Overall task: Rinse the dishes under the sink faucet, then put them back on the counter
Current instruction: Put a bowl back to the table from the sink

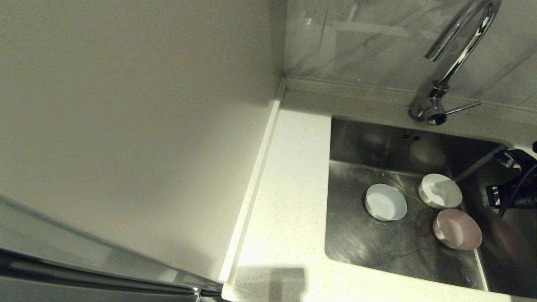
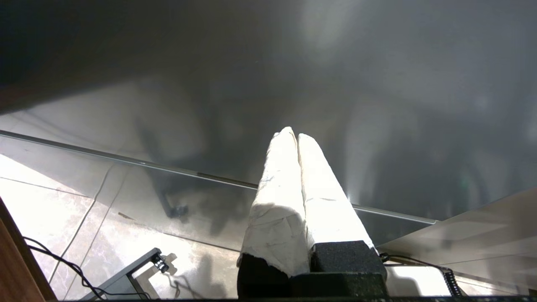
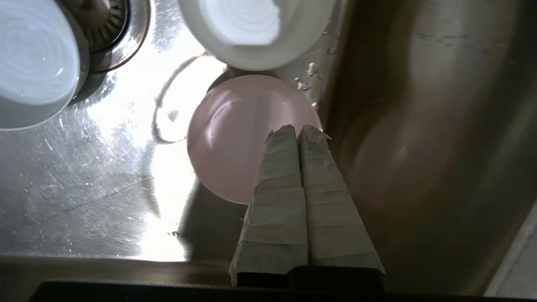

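Observation:
Three bowls lie in the steel sink [image 1: 356, 243]: a pale blue one [image 1: 385, 202] beside the drain strainer [image 3: 105, 21], a white one [image 1: 440, 191] further back, and a pink one [image 1: 457, 228] close to the sink's right wall. My right arm [image 1: 512, 184] reaches in from the right. In the right wrist view my right gripper [image 3: 298, 130] is shut and empty, its taped tips over the right side of the pink bowl [image 3: 235, 142]. The white bowl [image 3: 251, 33] and pale blue bowl [image 3: 33, 63] lie beyond. My left gripper [image 2: 295, 134] is shut, parked away from the sink.
The chrome faucet [image 1: 457, 54] arches over the sink's back right, its lever [image 1: 463, 108] pointing right; no water shows. White speckled counter [image 1: 293, 188] lies left of the sink, bounded by a raised strip [image 1: 256, 176] and a cream wall panel [image 1: 126, 126].

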